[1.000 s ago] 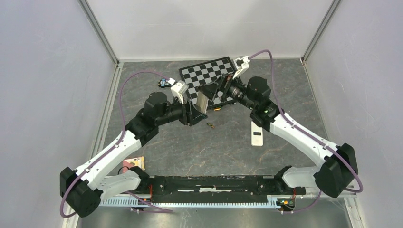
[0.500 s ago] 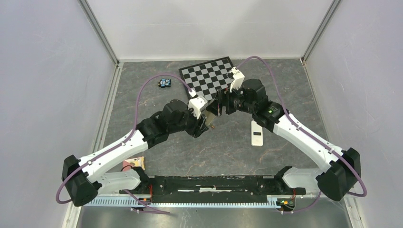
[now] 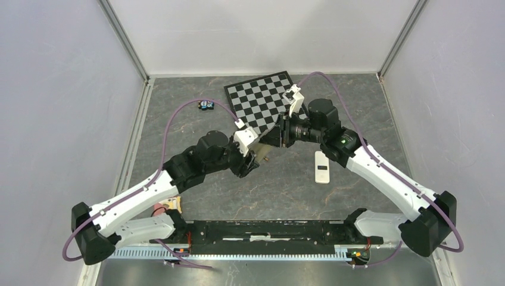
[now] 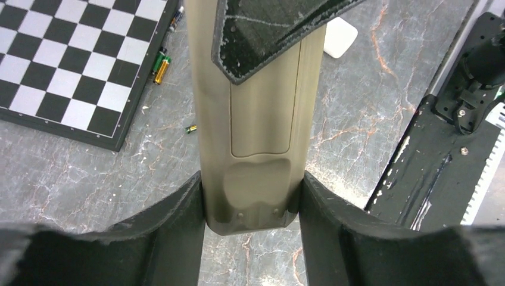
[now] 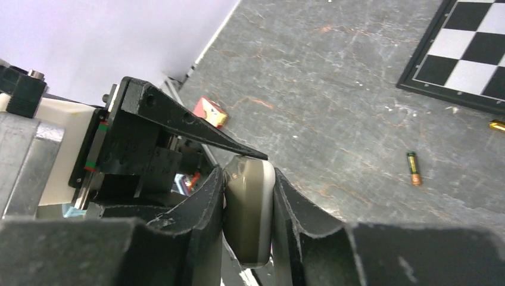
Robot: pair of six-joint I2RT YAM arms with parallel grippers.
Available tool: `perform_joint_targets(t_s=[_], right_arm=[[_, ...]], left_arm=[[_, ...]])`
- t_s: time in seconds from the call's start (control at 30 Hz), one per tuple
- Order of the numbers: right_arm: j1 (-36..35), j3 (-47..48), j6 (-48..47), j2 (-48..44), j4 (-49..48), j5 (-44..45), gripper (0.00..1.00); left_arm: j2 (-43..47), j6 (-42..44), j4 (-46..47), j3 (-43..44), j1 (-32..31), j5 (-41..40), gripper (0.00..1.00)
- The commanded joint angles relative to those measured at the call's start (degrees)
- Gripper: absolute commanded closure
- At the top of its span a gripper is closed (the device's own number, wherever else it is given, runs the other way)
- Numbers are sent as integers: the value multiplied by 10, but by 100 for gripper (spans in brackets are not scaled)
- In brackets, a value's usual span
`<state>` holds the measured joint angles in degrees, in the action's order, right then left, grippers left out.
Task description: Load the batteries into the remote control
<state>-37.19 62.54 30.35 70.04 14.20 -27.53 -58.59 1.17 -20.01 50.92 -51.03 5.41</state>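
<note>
We're early on here: the remote control [image 4: 256, 119] is up off the counter [image 3: 280, 190] in the middle of the scene, tan back showing. The left pincer [image 4: 253, 185] is pinching one end and the right pincer [image 5: 247, 179] is pressed onto the other end from both sides. The batteries [image 5: 412, 168] aren't in as far as we can see, since one lies loose on the counter below the remote and more lie at the edge of the checkerboard [image 3: 256, 98]. By our reckoning the whole loading part is left to do: picking one up, lining it up and pushing it in.
</note>
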Motion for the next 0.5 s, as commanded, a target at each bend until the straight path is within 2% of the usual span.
perform_joint_targets(t_s=[0.0, 0.03, 0.07, 0.2, 0.33, 0.47], right_arm=[[6, -43, 74, -50, -108, -33, 73], [6, -59, 98, -59, -151, -32, 74], [8, -73, 115, -70, -182, -27, 74], [13, -109, 152, -114, -278, 17, 76], [15, -136, 185, -149, -387, 48, 77], [15, -154, 217, -168, -467, 59, 77]], left_arm=[[62, -52, 47, 34, 0, -16, 30], [74, -80, 61, 32, 0, -24, 10], [88, -100, 75, 29, 0, -26, 1], [123, -195, 109, 25, 1, -30, 0], [116, -320, 121, 39, 4, -30, 0], [106, -400, 179, 47, 8, 27, 0]])
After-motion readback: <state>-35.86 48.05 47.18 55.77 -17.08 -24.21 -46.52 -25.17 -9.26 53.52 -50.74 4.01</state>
